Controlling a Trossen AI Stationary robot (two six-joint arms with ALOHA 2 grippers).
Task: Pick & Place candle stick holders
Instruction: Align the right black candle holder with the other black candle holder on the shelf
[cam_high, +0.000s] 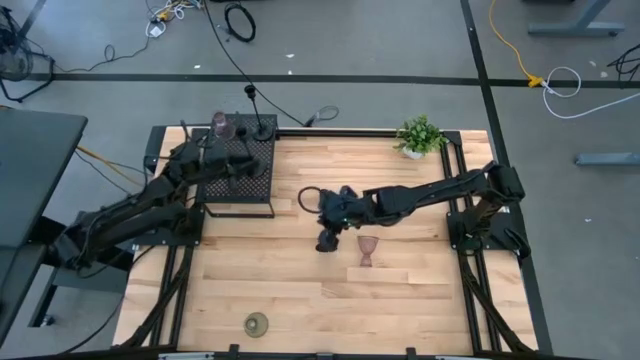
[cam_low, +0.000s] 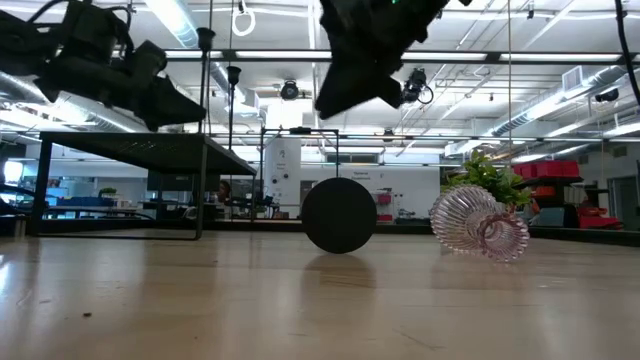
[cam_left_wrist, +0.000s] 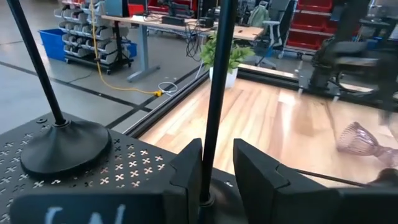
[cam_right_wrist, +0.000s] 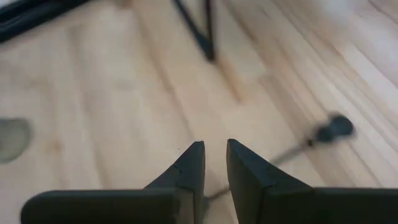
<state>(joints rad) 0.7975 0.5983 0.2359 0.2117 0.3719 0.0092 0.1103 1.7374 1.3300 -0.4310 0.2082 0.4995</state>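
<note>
The left gripper (cam_left_wrist: 216, 171) stands over the mesh box (cam_high: 238, 168), fingers loosening around an upright black stem (cam_left_wrist: 217, 93). The right gripper (cam_right_wrist: 215, 163) hovers mid-surface, fingers narrowly parted and empty, over a fallen stem (cam_right_wrist: 305, 144), nearer the toppled pink goblet (cam_high: 368, 250).

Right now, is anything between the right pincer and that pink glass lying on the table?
Nothing visible does. The right pincer hangs over the table beside the fallen glass, with only bare wood between them. The black holder lies on the pincer's other side.
</note>
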